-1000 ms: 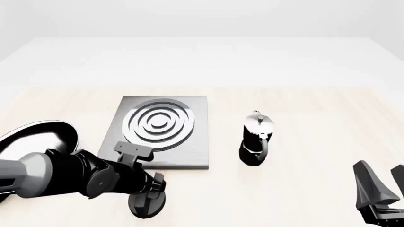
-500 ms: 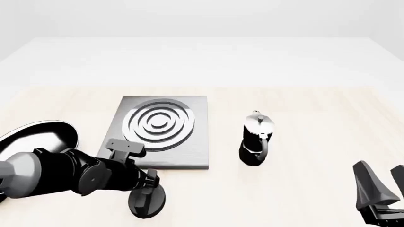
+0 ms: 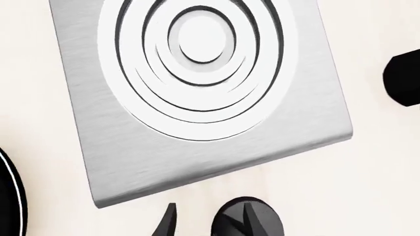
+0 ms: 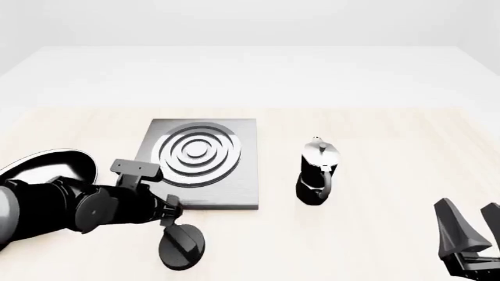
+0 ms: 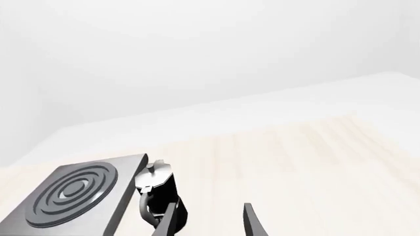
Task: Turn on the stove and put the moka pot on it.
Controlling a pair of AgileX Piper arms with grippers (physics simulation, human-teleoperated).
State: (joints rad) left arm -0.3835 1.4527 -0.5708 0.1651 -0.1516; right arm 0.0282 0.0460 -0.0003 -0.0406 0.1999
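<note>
Black knob (image 4: 182,247): round disc with a raised ridge across its face, sitting on the table just in front of the stove's near edge. Over the last second your left gripper (image 3: 206,221) has drawn back off it toward the left; a second ago it sat down over the knob, and now the knob stands clear in the front view. In the left wrist view the fingertips stand apart and empty, one of them crossing the knob's outline. Read this as the knob step finished or abandoned; nothing visible confirms the stove is on.

Stove (image 4: 197,161): flat square plate, brushed grey metal, rounded corners, raised concentric silver rings with dark grooves between them. Nothing rests on it.

Moka pot (image 4: 317,172): faceted body, black below, silver above, small knobbed lid, curved black handle facing you. It stands upright on the pale wood-grain table (image 4: 375,146), to the right of the stove and apart from it. Still to be carried over.

Right gripper (image 4: 469,234): matte black tapered fingers, spread open, holding nothing, low at the near right, well apart from the pot.

Frying pan (image 4: 55,167): glossy black, thin bright rim, partly hidden behind your left arm.
</note>
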